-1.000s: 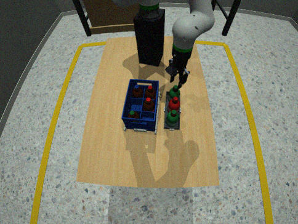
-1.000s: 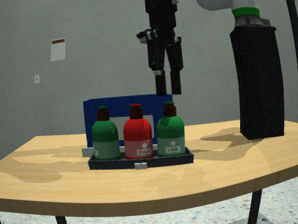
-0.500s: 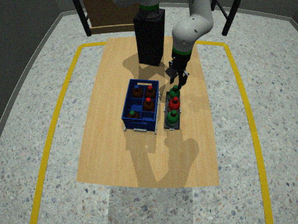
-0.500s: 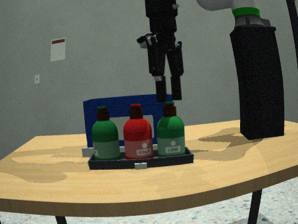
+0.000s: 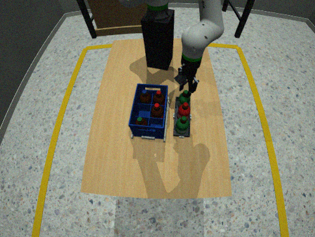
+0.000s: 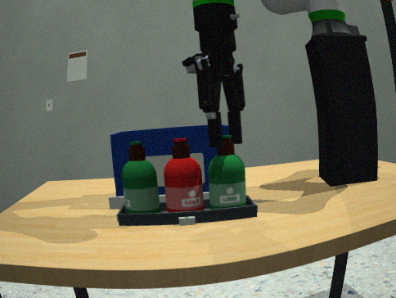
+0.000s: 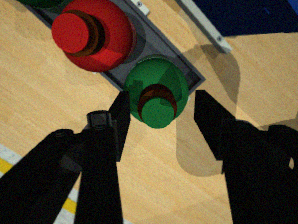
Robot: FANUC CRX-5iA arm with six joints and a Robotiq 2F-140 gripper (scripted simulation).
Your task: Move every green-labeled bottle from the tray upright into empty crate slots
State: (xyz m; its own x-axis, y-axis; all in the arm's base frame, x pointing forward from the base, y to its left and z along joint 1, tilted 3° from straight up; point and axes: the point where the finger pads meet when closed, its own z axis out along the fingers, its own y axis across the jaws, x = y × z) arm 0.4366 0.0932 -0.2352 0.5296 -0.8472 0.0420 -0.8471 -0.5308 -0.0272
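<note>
A dark tray holds three upright bottles in a row. A green lime bottle (image 5: 184,97) stands at the far end, a red cola bottle (image 5: 183,109) in the middle and a second green bottle (image 5: 182,124) at the near end. My gripper (image 6: 224,137) is open and points straight down, with its fingertips on either side of the far lime bottle's cap (image 6: 226,141). In the wrist view there is a gap between each finger and the cap (image 7: 156,102), and my gripper (image 7: 162,105) holds nothing. The blue crate (image 5: 149,111) stands left of the tray.
The crate holds several brown bottles with red, blue and green caps; its middle-left slot (image 5: 142,107) and front-right slot (image 5: 156,122) look empty. The robot's black base (image 5: 157,39) stands behind the crate. The red bottle (image 7: 92,35) is close beside the gripper.
</note>
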